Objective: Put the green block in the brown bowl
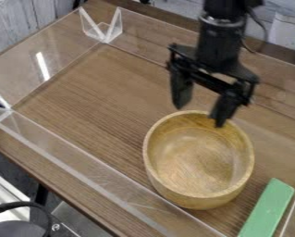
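1. Sweeping low past the right wall of the brown bowl (153,167) could knock it, since the gripper (201,107), fingers spread and holding nothing, hangs over its back rim.
2. Dropping too early could jam a fingertip on that thick rim and tip or slide the bowl; passing above it looks safer.
3. Reaching the green block (268,211), which lies right of the bowl near the picture's lower right corner, leaves little side room: a finger could catch the bowl's right wall or the clear strip (293,205) beside the block, and a skewed grip could slip.
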`<state>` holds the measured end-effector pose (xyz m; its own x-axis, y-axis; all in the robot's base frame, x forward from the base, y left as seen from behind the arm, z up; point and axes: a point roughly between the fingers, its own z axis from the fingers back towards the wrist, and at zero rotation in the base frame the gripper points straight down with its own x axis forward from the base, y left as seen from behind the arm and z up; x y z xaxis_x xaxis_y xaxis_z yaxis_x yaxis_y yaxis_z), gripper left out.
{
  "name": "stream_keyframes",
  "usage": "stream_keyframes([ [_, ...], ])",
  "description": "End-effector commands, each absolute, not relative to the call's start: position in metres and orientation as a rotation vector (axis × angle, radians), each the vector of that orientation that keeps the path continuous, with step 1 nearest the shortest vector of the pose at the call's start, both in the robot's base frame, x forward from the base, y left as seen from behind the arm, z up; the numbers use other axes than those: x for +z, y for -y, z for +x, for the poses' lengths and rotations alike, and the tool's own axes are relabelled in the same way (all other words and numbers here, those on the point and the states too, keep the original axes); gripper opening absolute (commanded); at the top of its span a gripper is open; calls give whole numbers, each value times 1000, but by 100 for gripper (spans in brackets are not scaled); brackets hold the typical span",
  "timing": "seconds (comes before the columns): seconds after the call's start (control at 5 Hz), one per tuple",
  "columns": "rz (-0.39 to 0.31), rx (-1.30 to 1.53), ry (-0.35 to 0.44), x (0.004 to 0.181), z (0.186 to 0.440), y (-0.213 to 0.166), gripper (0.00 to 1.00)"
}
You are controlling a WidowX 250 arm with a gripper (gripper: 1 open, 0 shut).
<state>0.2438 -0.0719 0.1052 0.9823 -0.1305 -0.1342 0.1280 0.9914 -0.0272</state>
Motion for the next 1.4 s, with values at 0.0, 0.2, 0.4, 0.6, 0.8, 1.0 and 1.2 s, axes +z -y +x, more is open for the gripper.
stream_keyframes([
  [0.0, -36, -156, -89, 111, 244, 97, 0],
  [0.2, -41, -195, -101, 105, 238, 114, 0],
  [0.4, -47, -232, -125, 93, 231, 128, 0],
  [0.6, -58, -256, -148, 74, 227, 138, 0],
  [0.8, -63, -273, -163, 64, 226, 143, 0],
  [1.0, -65, -270, -183, 51, 228, 144, 0],
  [1.2, -67, -276, -187, 45, 230, 147, 0],
])
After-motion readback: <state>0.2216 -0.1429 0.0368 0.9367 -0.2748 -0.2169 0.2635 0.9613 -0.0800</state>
